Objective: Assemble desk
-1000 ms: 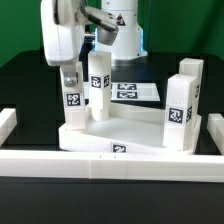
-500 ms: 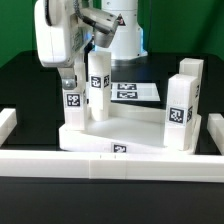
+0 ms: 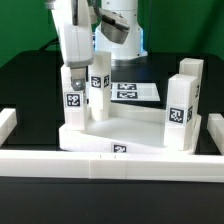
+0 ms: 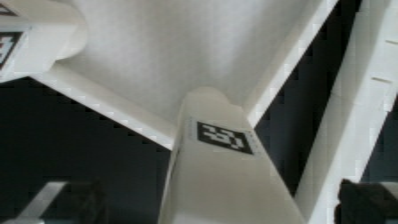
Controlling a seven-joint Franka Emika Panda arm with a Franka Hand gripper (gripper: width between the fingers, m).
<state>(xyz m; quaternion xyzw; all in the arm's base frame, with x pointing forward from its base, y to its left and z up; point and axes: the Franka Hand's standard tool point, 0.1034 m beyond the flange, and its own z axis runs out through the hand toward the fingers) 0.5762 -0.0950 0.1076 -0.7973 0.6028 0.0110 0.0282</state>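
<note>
Exterior view: hand (image 3: pixel 73 70) spread, directly over near-corner leg (image 3: pixel 74 100), which stands upright in tabletop (image 3: pixel 125 133) socket, long axis vertical. Fingers flank leg top; contact unclear. Judged: released, lift straight up.

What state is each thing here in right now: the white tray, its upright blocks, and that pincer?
Tabletop: lying flat, rim up, against the border rail.
Front-left leg: upright in its corner socket.
Back-left leg: upright.
Front-right leg: upright.
Back-right leg: upright.
Pincer: open, at the top of the front-left leg, not clamping it.
Marker board: flat on the table behind the desk.
</note>
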